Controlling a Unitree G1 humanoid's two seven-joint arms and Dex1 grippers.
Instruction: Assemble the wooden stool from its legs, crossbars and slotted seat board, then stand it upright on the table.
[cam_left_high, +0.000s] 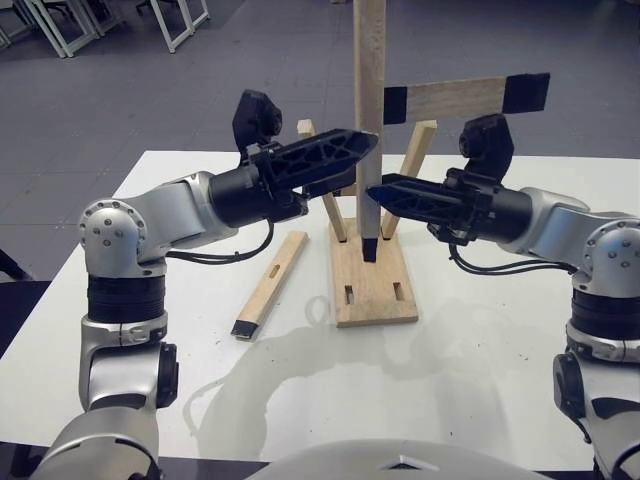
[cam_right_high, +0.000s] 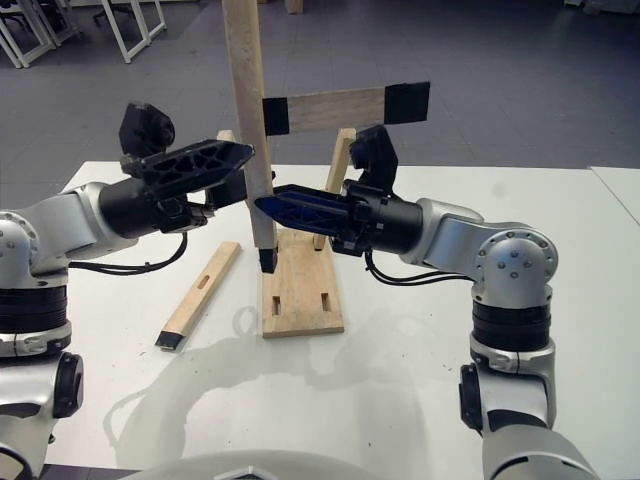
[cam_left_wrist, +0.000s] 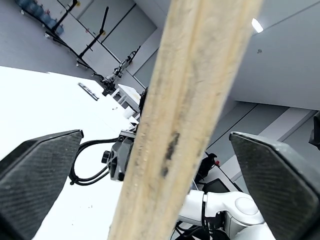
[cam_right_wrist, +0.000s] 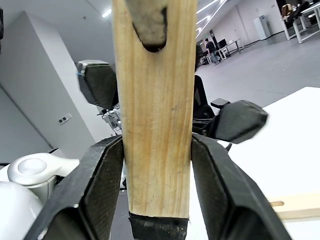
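As the right claw (cam_left_high: 375, 190) grips it, the leg (cam_left_high: 370, 100) stands vertical.

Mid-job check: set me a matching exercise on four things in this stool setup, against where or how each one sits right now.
Things:
1. seat board
2. loose leg
3. upright leg
4. left gripper

States:
A. open, one finger on each side of the upright leg
B. clamped in the right gripper
C. flat on the table, with two slanting legs standing at its far end
D. lying on the table, to the robot's left of the seat board

Pairs: 1-C, 2-D, 3-B, 4-A.
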